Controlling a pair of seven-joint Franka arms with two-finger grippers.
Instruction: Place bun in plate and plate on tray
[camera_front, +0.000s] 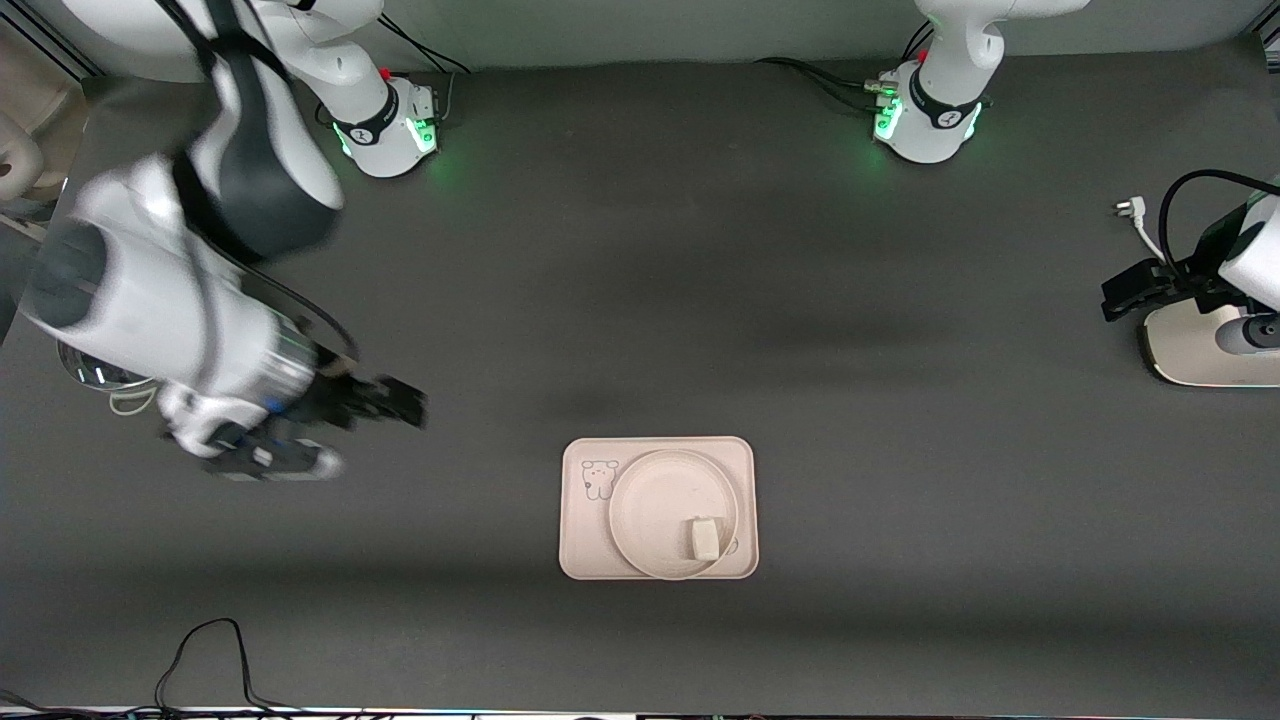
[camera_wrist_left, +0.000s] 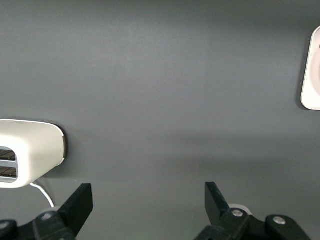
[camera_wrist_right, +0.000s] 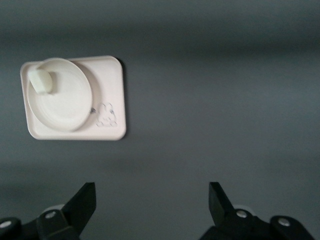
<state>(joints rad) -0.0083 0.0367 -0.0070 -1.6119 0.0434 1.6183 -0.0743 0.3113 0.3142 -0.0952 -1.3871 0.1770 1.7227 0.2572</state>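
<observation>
Resting on the plate (camera_front: 665, 510), the bun (camera_front: 704, 538) sits near its rim; the plate lies on the tray (camera_front: 583, 545). Both hands hang spread wide and empty; the right hand (camera_front: 395, 402) over bare surface (camera_front: 900, 400), the left hand (camera_front: 1125, 290) beside a toaster (camera_front: 1190, 350).

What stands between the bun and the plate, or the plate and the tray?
Nothing visible does: the bun already lies in the plate, which sits on the tray. Both the right gripper and the left gripper are open, away from them.

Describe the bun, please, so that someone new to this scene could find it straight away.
Near the table's middle lies a cream-pink rectangular tray with a round plate on it. The bun sits in that plate, at the rim nearest the front camera: a small off-white blocky lump, the only thing in the plate.
</observation>
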